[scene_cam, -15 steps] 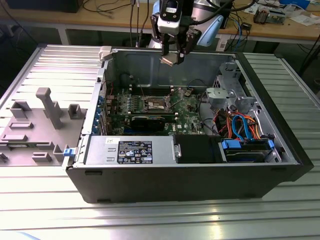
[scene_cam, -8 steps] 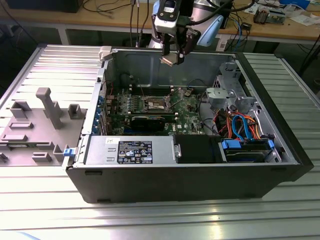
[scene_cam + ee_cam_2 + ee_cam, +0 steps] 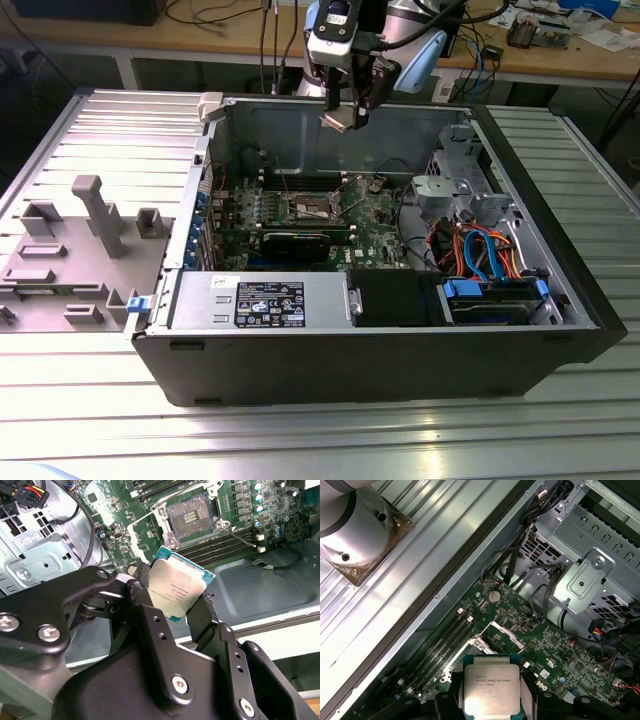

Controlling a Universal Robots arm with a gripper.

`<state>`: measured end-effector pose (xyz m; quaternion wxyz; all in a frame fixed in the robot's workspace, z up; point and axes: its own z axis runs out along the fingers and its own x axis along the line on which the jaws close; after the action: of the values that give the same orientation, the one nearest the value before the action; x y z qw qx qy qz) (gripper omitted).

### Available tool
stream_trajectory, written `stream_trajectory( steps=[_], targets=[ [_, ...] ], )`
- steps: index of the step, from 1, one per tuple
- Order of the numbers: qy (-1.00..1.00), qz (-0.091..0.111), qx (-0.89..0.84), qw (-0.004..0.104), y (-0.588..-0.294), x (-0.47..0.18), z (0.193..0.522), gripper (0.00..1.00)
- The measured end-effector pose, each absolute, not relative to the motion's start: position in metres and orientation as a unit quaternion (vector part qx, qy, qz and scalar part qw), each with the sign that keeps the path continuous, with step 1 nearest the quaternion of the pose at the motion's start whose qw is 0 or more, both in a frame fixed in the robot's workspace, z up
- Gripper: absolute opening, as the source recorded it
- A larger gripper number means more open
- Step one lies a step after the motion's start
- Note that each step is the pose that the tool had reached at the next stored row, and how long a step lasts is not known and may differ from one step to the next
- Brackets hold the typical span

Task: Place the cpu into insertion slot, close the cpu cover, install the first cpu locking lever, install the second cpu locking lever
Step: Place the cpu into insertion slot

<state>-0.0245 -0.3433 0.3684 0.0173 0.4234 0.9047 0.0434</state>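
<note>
Hard-to-see stuff first, starting from the exterior view's left. The grey tray [image 3: 70,250] is getting cut off by the frame edge, with a few grey blocks sticking up from it. Further over, the arm [image 3: 400,30] is running out of the top of the shot, and the gripper [image 3: 345,112] is hanging over the open case [image 3: 350,365], above the board [image 3: 375,235]. From out there it's too small to read.

In the second wrist view, though, the black fingers [image 3: 200,617] are clamping the cpu [image 3: 177,592] by two opposite edges. It's tilting, silver top facing the camera, up in the air and well apart from the slot [image 3: 192,515]. The fingers are covering its lower corners. In the first wrist view the cpu is sitting in front of the slot, so just the cover [image 3: 507,634] is peeking out past it, and the frame edge is clipping the chip.

Now the box. The case is lying on its side on the slatted table [image 3: 300,440] with the side panel off. Inside, from the exterior view's left:
- The power supply [image 3: 260,300] is running along the near wall.
- The green board is lying on the floor of the case. The slot is sitting open with its pin grid bare and the cover flipped up beside it.
- The metal drive cage [image 3: 450,185] is standing next to the board.
- A bundle of orange and blue cables [image 3: 485,255] is trailing down at the right end.
</note>
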Motion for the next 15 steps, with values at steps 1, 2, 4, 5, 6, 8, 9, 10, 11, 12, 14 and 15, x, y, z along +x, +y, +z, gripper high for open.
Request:
stream_trajectory(
  steps=[1, 2, 4, 5, 6, 8, 9, 10, 11, 12, 14, 15],
  targets=[
    [0.905, 0.043, 0.423, 0.017, -0.3433, -0.0246, 0.3684, 0.54],
    [0.905, 0.043, 0.423, 0.017, -0.3433, -0.0245, 0.3684, 0.54],
    [0.905, 0.043, 0.423, 0.017, -0.3433, -0.0245, 0.3684, 0.54],
    [0.905, 0.043, 0.423, 0.017, -0.3433, -0.0245, 0.3684, 0.54],
    [0.905, 0.043, 0.424, 0.017, -0.3433, -0.0246, 0.3684, 0.54],
    [0.904, 0.043, 0.425, 0.017, -0.3433, -0.0245, 0.3684, 0.54],
    [0.904, 0.043, 0.426, 0.017, -0.3433, -0.0245, 0.3684, 0.54],
    [0.903, 0.043, 0.426, 0.017, -0.3433, -0.0245, 0.3684, 0.54],
    [0.903, 0.043, 0.427, 0.017, -0.3433, -0.0246, 0.3684, 0.54],
    [0.902, 0.043, 0.428, 0.018, -0.3433, -0.0245, 0.3684, 0.54],
    [0.9, 0.043, 0.434, 0.018, -0.3433, -0.0247, 0.3684, 0.54],
    [0.898, 0.043, 0.438, 0.018, -0.3433, -0.0249, 0.3683, 0.54]
  ],
)
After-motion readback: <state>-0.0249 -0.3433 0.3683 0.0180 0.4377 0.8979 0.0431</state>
